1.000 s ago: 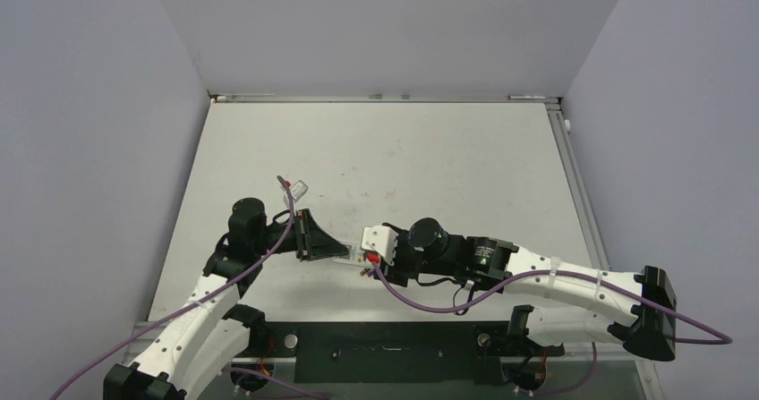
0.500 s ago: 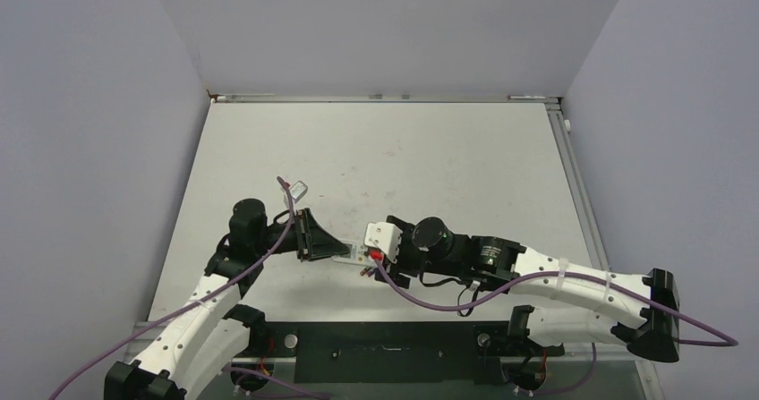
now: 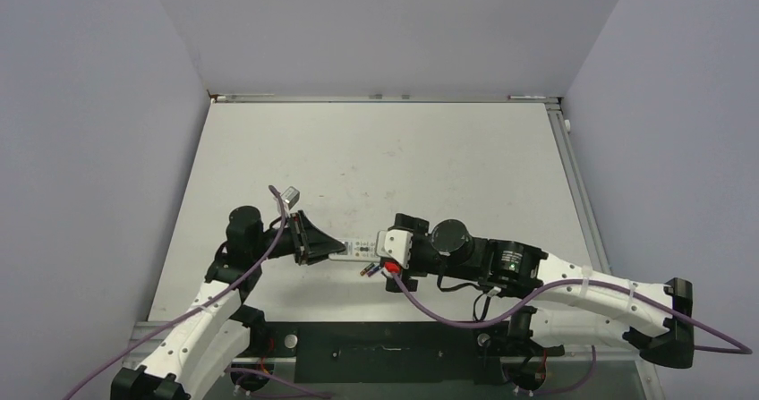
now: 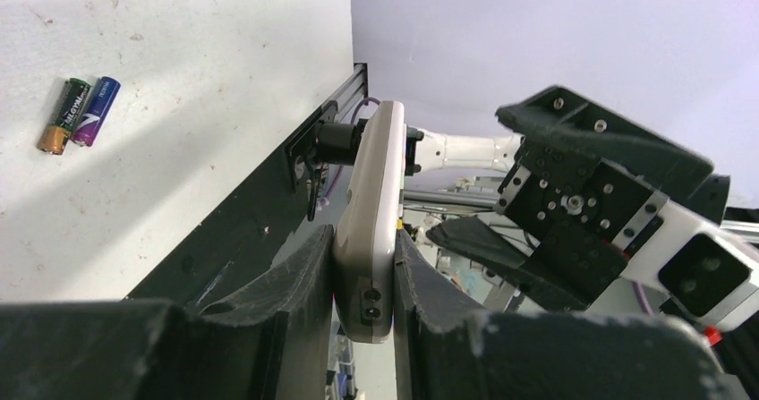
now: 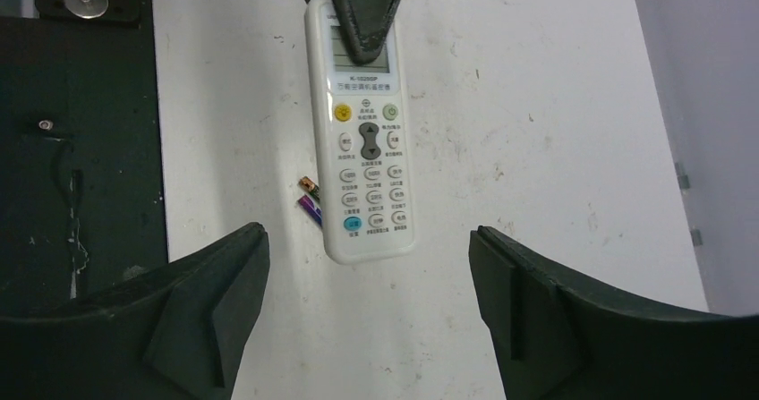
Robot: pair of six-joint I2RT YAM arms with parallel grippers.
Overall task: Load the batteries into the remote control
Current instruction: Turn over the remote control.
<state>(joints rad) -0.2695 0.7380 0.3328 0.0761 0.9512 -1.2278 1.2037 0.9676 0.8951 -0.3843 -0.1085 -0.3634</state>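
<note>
Batteries (image 4: 79, 114) aside on table (image 5: 537, 105), clamping remote (image 5: 367, 149) by screen end in left gripper (image 4: 362, 243), holding right gripper (image 5: 367, 232) wide open and empty.

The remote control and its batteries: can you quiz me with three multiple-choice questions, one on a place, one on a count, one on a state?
1. The left gripper holds the remote control. Where are the batteries?
A. inside it
B. on the floor
C. on the table beside it

2. How many batteries show?
A. one
B. two
C. four

3. The right gripper is:
A. open and empty
B. shut on a battery
C. shut on the remote control

Answers: 1 C, they lie on the bare table near the remote control's edge. 2 B, a pair lies side by side. 3 A, its fingers stand wide apart, touching nothing.
</note>
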